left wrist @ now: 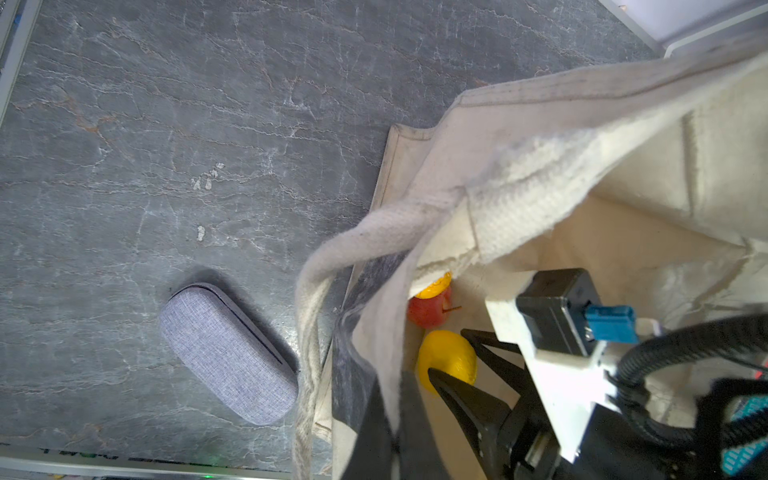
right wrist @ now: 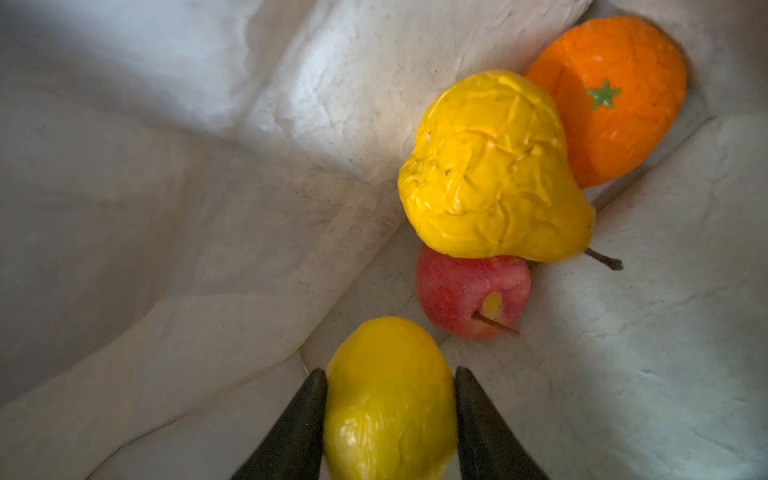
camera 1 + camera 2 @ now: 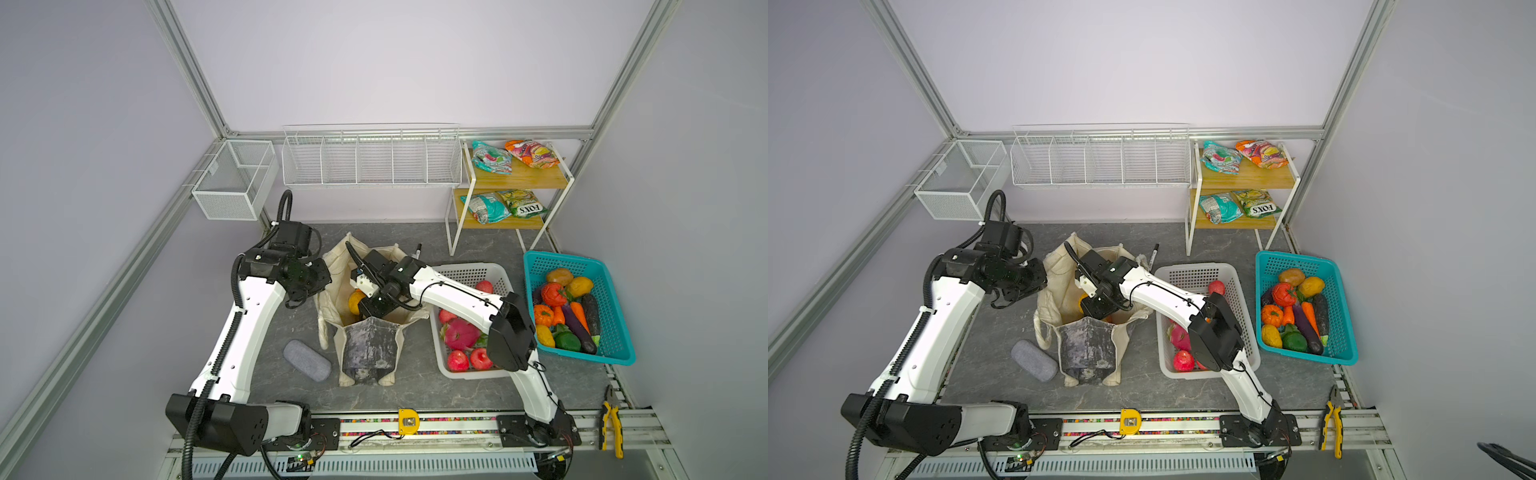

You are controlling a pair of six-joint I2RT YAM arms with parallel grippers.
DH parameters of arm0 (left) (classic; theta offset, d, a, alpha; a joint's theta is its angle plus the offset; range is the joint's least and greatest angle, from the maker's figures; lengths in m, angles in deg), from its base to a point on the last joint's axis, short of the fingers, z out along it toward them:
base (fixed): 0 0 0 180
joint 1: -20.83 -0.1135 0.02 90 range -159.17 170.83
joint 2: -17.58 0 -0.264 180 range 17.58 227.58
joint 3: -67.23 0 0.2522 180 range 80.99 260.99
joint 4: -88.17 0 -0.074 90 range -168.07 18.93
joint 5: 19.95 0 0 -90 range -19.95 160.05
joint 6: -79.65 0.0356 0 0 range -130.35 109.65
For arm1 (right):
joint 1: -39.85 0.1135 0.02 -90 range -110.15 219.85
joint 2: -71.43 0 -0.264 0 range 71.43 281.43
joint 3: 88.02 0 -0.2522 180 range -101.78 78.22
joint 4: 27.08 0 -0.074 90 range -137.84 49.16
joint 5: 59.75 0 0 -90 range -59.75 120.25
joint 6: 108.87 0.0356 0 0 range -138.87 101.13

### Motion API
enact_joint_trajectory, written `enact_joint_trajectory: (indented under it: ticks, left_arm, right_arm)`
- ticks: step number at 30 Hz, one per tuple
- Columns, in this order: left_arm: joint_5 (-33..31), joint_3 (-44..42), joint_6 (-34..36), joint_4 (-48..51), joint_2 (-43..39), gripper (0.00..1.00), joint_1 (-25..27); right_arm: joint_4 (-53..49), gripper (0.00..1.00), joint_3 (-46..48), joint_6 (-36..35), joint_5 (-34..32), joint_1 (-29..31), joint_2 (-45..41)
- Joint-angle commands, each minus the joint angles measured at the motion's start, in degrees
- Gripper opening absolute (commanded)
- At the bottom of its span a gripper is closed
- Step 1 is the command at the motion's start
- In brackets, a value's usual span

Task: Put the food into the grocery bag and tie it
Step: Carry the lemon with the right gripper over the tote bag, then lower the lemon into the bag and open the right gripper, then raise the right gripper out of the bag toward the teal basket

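Note:
The cream grocery bag [image 3: 332,257] [image 3: 1086,345] stands open mid-table with its dark marbled panel facing the front. My left gripper [image 1: 395,419] is shut on the bag's rim at its left side and holds the cloth up. My right gripper [image 2: 390,382] reaches down inside the bag, shut on a yellow lemon [image 2: 388,399] [image 1: 446,357]. On the bag's floor lie a yellow pear [image 2: 486,170], an orange [image 2: 615,99] and a red apple [image 2: 469,291] [image 1: 430,311]. In both top views the right wrist hides its fingers.
A white basket [image 3: 469,270] of red fruit and a teal basket [image 3: 615,291] of vegetables sit to the right. A corner shelf [image 3: 536,176] holds several snack packets. A grey case [image 3: 306,360] lies left of the bag, and a marker [image 3: 418,250] lies behind it.

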Motion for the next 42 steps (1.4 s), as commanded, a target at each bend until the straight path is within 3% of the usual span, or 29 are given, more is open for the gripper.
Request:
enact_joint_trajectory:
  ticks: [1,19,39,40,42]
  left_arm:
    - [-0.24,0.92,-0.42,0.63,-0.82,0.00,0.17]
    - [-0.02,0.92,-0.48,0.26,-0.67,0.00,0.17]
    - [0.19,0.55,0.33,0.74,-1.61,0.00,0.17]
    - [0.25,0.46,0.38,0.72,-1.75,0.00,0.17]
    - [0.19,0.08,0.46,0.55,-1.90,0.00,0.17]
  right_arm:
    - [1.17,0.47,1.77,-1.05,-1.65,0.37,1.33]
    - [3.71,0.57,4.65,-0.44,-3.47,0.48,1.43]
    - [7.76,0.94,5.63,-0.73,-10.05,0.39,-6.99]
    - [7.88,0.88,5.45,-0.88,-10.47,0.39,-7.51]
    - [7.91,0.88,4.63,-1.13,-11.38,0.31,-8.50]
